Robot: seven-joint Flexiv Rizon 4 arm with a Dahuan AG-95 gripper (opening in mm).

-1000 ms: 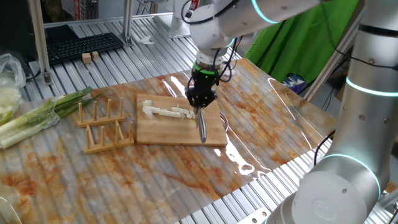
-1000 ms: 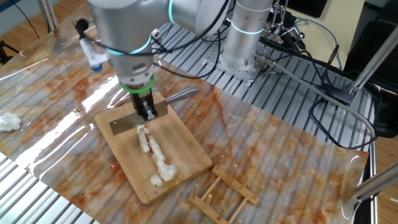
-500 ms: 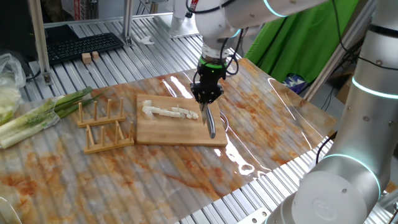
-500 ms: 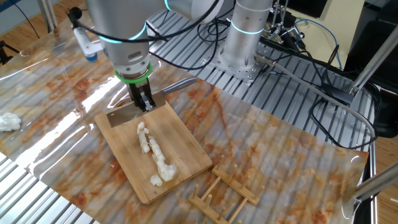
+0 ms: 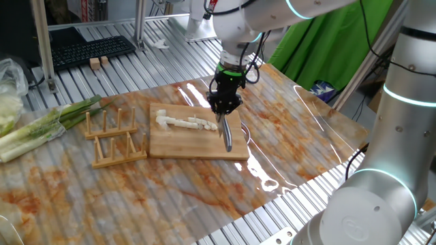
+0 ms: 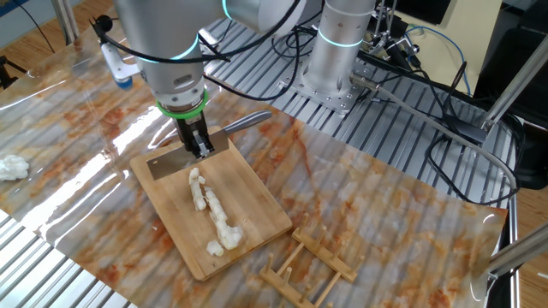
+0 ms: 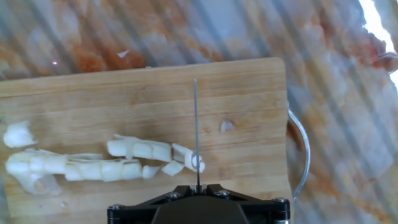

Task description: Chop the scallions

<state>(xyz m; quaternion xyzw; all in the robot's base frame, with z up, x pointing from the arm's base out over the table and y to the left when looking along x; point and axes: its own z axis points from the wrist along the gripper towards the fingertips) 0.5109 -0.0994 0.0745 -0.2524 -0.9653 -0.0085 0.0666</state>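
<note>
Counts from my station:
I see one cutting board (image 5: 197,139), one knife (image 5: 227,136), one wooden rack (image 5: 114,138), one leek bunch (image 5: 48,122).

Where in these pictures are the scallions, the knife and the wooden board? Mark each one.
scallions (image 7: 134,151): hand view, on a middle cut segment.
knife (image 5: 227,138): one fixed view, on the blade below the hand.
wooden board (image 6: 253,201): the other fixed view, on bare wood right of the pieces.
</note>
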